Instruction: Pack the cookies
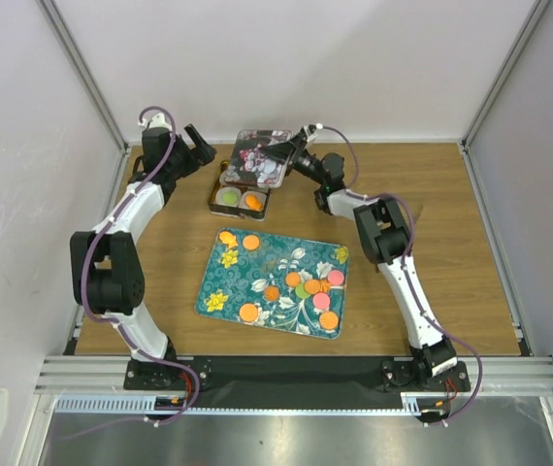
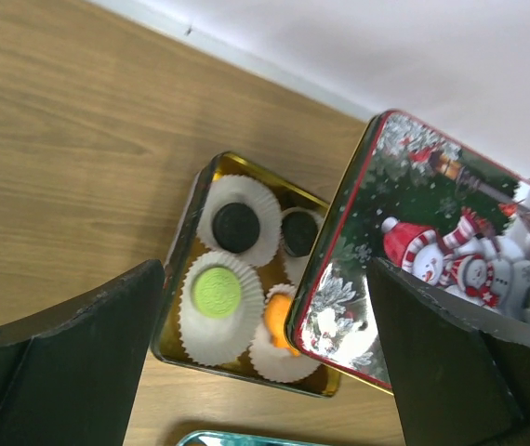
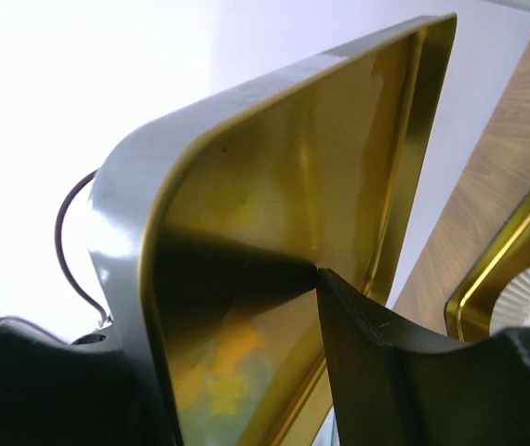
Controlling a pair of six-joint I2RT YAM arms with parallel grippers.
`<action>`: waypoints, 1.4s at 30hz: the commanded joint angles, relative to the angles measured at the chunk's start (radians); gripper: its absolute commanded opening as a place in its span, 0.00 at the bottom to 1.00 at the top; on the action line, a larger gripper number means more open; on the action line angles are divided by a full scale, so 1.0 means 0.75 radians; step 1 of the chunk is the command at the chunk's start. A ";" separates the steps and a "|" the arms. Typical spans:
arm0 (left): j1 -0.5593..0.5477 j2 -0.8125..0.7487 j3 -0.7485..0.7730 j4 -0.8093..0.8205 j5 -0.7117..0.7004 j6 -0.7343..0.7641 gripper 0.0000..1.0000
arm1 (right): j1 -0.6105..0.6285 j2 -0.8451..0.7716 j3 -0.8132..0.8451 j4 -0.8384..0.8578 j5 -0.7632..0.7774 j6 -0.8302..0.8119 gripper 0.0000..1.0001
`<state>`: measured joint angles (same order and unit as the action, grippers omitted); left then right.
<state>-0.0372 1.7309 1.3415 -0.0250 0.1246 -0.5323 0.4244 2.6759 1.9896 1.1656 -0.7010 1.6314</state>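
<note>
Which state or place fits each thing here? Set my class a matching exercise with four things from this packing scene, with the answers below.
Things:
1 snowman lid
2 green cookie
3 left gripper
4 floral tray

States:
A open, holding nothing
B in a white paper cup inside the gold tin
C clamped by the right gripper, tilted over the tin
D carrying loose orange and pink cookies

Pairs: 1-C, 2-B, 3-A, 4-D
</note>
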 commanded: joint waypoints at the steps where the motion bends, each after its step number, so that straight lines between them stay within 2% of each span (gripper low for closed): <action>1: 0.009 0.030 0.046 0.027 -0.015 0.045 0.97 | 0.041 0.066 0.183 0.129 0.096 0.071 0.07; 5: 0.009 0.075 0.040 0.027 -0.013 0.063 0.97 | 0.076 0.144 0.304 0.048 0.127 0.048 0.07; 18: 0.017 0.130 -0.028 0.107 0.012 0.088 0.97 | 0.156 0.281 0.472 -0.227 0.204 -0.079 0.09; 35: 0.021 0.240 0.052 -0.020 -0.027 0.111 0.97 | 0.154 0.241 0.368 -0.364 0.149 -0.173 0.11; 42: 0.019 0.249 0.048 -0.030 -0.023 0.108 0.97 | 0.150 0.239 0.364 -0.358 0.106 -0.122 0.12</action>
<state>-0.0299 1.9152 1.3338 -0.0555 0.1116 -0.4759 0.5373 2.8895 2.2612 0.8879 -0.5823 1.5455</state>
